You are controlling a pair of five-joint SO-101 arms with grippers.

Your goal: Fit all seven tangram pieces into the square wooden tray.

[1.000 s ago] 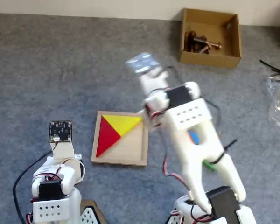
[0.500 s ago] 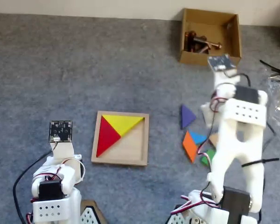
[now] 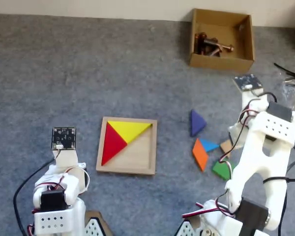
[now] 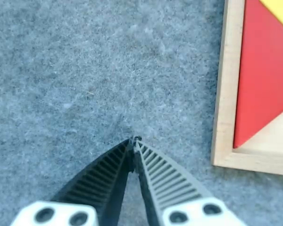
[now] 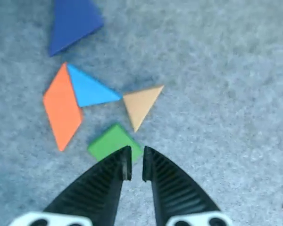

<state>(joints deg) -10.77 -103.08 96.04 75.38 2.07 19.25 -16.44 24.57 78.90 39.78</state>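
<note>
The square wooden tray [image 3: 148,147] holds a yellow triangle [image 3: 129,129] and a red triangle [image 3: 112,142]. To its right on the carpet lie a dark blue triangle [image 3: 196,122], an orange parallelogram [image 3: 200,154], a light blue triangle [image 3: 209,145], a tan triangle [image 3: 226,146] and a green square [image 3: 220,169]. My right gripper [image 5: 135,165] hangs just over the green square [image 5: 114,140], open by a narrow gap and holding nothing. Left of the tray's edge [image 4: 225,84], my left gripper [image 4: 133,140] is shut and empty above bare carpet.
A cardboard box [image 3: 221,58] with metal parts stands at the back right. Cables and a plastic bag [image 3: 294,105] lie at the right edge. The right arm [image 3: 265,142] stands over the carpet beside the loose pieces.
The right arm swung from above the tray's right edge over to the loose pieces and lowered there. The left arm kept still.
</note>
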